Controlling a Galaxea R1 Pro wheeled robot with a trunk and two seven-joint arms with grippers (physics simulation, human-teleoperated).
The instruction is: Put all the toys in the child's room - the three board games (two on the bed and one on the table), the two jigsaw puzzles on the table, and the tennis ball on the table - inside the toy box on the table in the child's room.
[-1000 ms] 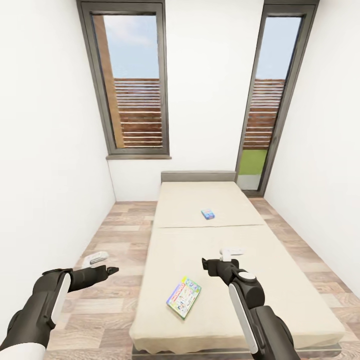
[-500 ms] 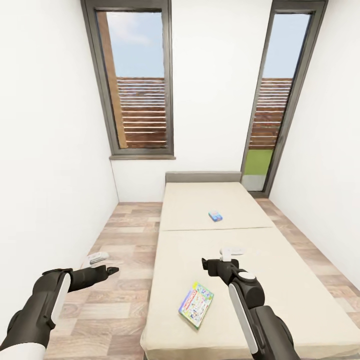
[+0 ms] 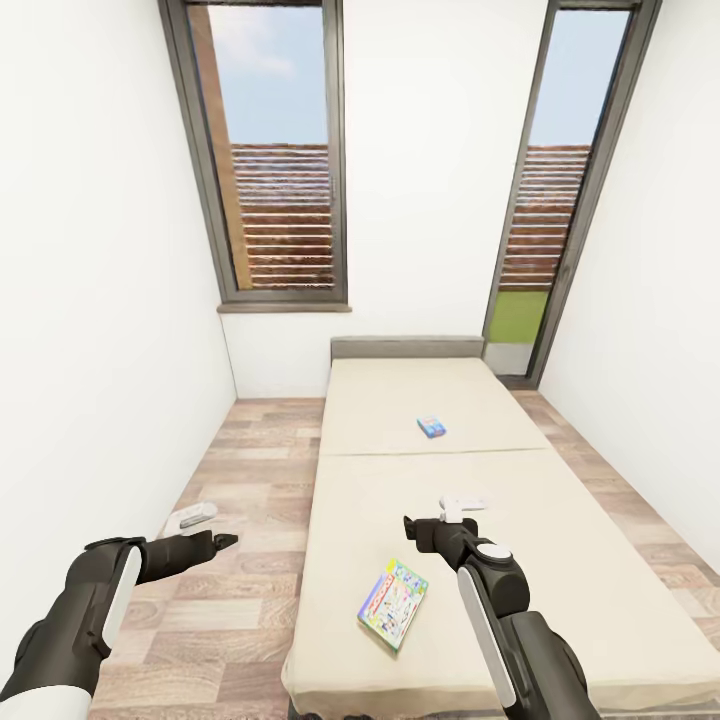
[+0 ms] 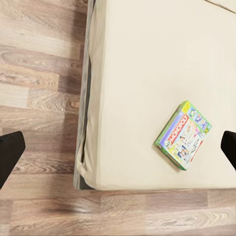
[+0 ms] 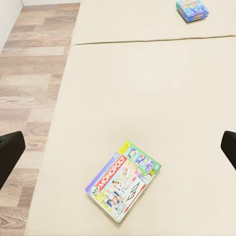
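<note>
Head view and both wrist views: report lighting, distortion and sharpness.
Head view: even shadowless light, window frames leaning from wide-angle distortion. Left wrist view: larger board game slightly soft. Right wrist view: its lid sharp enough to read, small blue board game blurrier.

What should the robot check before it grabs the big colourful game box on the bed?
1. Big board game lies flat on the bed, near its front edge: ok.
2. Nothing lies on top of it: ok.
3. Right gripper open and empty, fingers wide apart in the right wrist view: ok.
4. Left gripper empty, held over the floor beside the bed: ok.
5. Right gripper down at the box: not ok, it hangs above the mattress.
6. Small blue game within reach: cannot tell, it lies farther up the bed.
</note>
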